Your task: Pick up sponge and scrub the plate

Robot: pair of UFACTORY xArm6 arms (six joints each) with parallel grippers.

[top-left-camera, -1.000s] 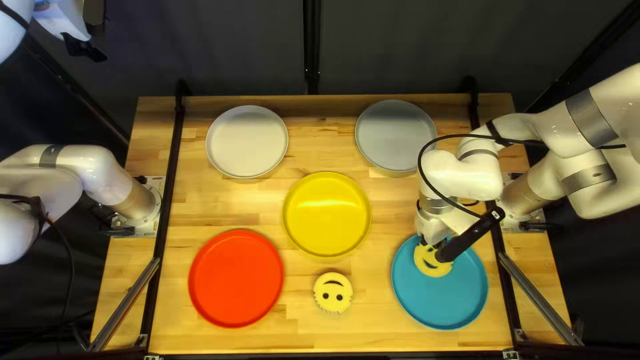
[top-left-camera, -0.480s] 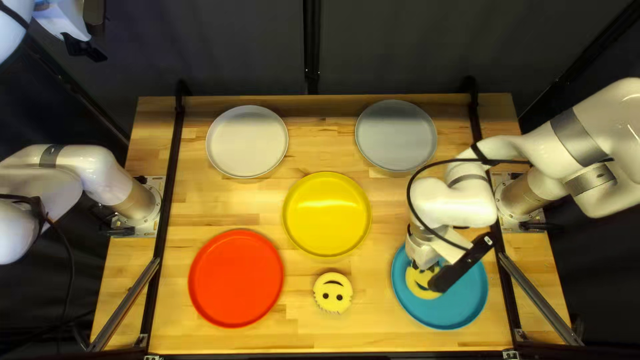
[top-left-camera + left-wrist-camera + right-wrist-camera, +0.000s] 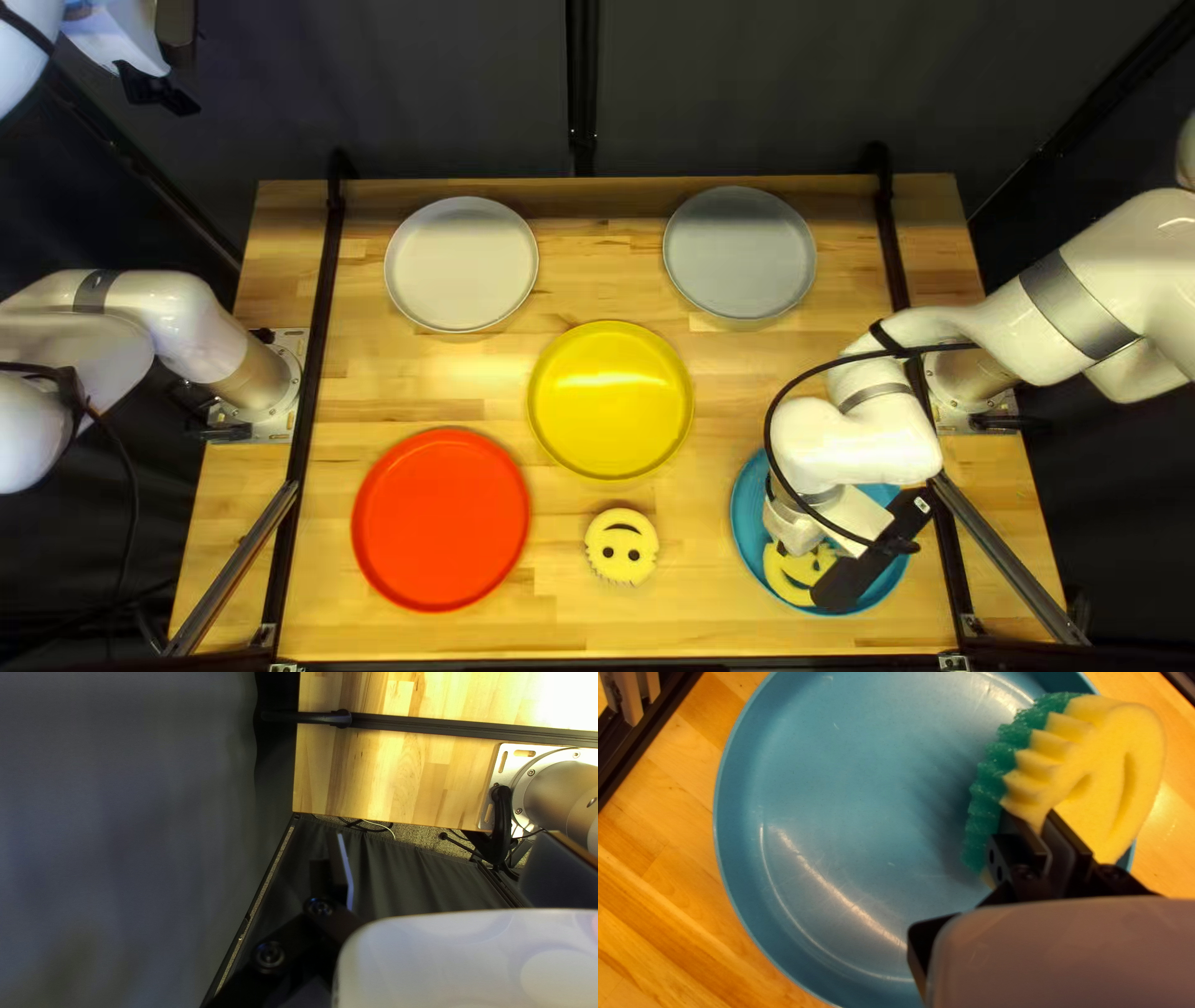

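The blue plate (image 3: pixel 754 523) lies at the right of the top left view, partly under my right arm. Held by my right gripper (image 3: pixel 809 543), a yellow smiley sponge (image 3: pixel 789 578) is over the plate's near part. In the right wrist view the gripper (image 3: pixel 1044 835) pinches the sponge (image 3: pixel 1126 746), whose green side faces the blue plate (image 3: pixel 847 796); whether they touch is unclear. My left gripper (image 3: pixel 158 90) hangs beyond the table's far left corner. Its wrist view shows the gripper (image 3: pixel 445 865) with parted fingers and nothing between them.
Another smiley sponge (image 3: pixel 621 545) lies between the red plate (image 3: pixel 441 520) and the blue one. A yellow plate (image 3: pixel 610 401) sits mid-table, with white (image 3: pixel 461 264) and grey (image 3: pixel 740 253) plates behind. Black rails (image 3: pixel 311 411) run along both table sides.
My right arm has carried the sponge across the blue plate toward the table's near edge. My left arm has stayed still.
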